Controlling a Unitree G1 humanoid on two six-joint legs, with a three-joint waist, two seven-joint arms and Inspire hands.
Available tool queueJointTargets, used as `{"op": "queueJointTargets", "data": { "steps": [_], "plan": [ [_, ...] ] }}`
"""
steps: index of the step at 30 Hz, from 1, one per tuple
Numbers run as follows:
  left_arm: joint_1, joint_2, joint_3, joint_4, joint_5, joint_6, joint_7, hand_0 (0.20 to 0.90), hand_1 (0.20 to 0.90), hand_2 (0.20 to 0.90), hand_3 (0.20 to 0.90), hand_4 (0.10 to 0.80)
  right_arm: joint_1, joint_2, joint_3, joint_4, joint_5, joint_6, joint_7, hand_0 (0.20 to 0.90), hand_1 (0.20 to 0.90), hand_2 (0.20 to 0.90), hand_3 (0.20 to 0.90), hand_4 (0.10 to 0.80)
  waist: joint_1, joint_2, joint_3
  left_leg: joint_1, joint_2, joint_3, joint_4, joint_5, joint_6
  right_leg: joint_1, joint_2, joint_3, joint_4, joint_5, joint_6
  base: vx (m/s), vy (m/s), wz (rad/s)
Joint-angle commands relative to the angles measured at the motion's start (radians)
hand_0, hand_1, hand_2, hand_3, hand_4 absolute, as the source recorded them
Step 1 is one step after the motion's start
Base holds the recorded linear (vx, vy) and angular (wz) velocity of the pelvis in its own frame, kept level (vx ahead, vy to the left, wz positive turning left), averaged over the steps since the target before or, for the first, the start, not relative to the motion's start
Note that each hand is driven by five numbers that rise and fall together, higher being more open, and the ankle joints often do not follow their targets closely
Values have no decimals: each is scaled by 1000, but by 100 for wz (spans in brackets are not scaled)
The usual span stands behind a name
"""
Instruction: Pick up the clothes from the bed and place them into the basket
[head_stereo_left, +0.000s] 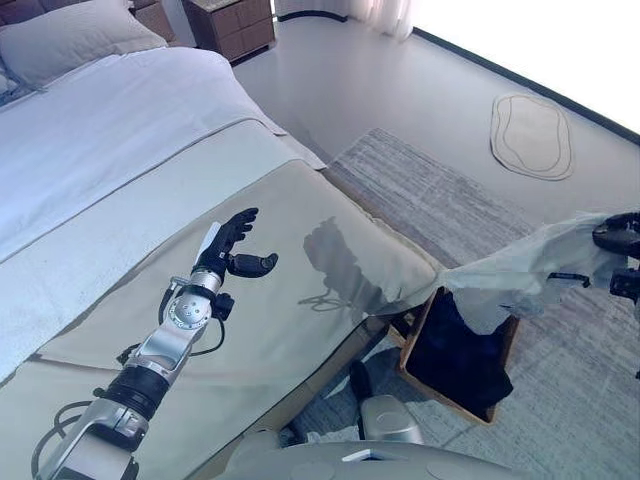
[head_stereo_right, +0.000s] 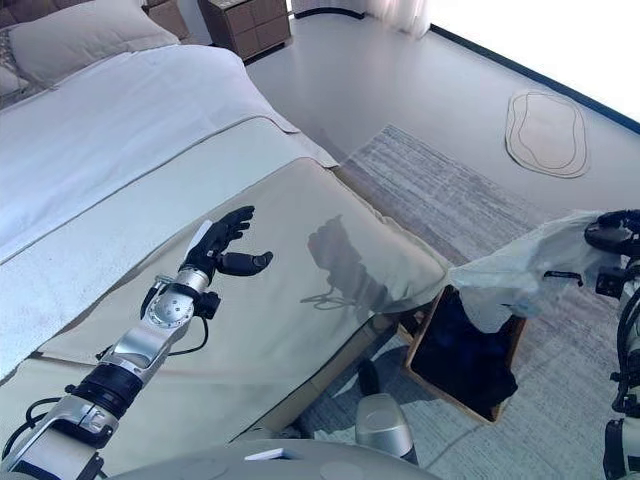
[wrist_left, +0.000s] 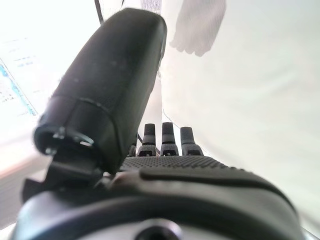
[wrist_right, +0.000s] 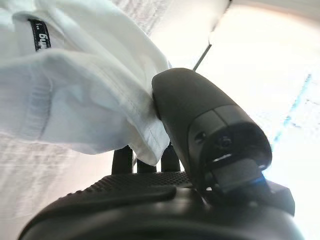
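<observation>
**White garment hanging over basket, release pending**

White garment (head_stereo_left: 530, 275) is hanging from the right hand (head_stereo_left: 618, 240), whose thumb and fingers are pinching the cloth, as the right wrist view shows. It is hanging above the basket (head_stereo_left: 505, 350), which is standing on the rug (head_stereo_left: 440, 195) just off the bed's foot corner and is showing a dark lining or dark contents; which cannot be told. Lowering and letting go are judged to be remaining. No further clothes are showing on the bed (head_stereo_left: 300, 260). The left hand (head_stereo_left: 232, 245) is hovering over the bed's foot end, fingers relaxed and holding nothing. Floor beyond the basket is giving room; the bed's corner is standing close on one side.
</observation>
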Motion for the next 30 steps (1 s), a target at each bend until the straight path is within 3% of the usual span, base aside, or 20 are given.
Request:
{"op": "queueJointTargets", "data": {
  "steps": [1, 12, 19, 30],
  "plan": [
    [-71, -16, 1, 19, 36, -60, 32, 900, 900, 900, 900, 800, -40, -72, -15, -34, -45, -129, -22, 300, 300, 300, 200, 100, -1, -2, -142, 61, -1, -56, 62, -165, 27, 15, 59, -38, 26, -36, 5, -20, -42, -5],
    [-93, -7, -30, -1, 46, -31, 2, 900, 900, 900, 900, 800, 7, 7, 2, 13, -50, -150, -23, 300, 300, 300, 200, 100, -16, 31, -112, 36, -1, -42, 100, -184, 33, -23, 63, -19, 47, -33, 7, -20, -56, -7],
    [-62, -8, -29, -18, 43, -33, 7, 900, 900, 900, 900, 800, -24, 48, 64, 13, -84, -164, -30, 300, 300, 300, 200, 100, -3, 71, -81, 14, -42, -100, 105, -194, 49, -40, 71, 19, 42, -28, 9, 18, -45, -15],
    [-39, -19, -34, -29, 53, -50, -7, 900, 900, 900, 900, 800, -10, 71, 65, 39, -105, -163, -64, 300, 300, 300, 200, 100, -11, 122, -46, -4, -37, -76, 80, -173, 40, -57, 65, 6, 23, -26, 11, -2, -8, -6]
  ]
}}
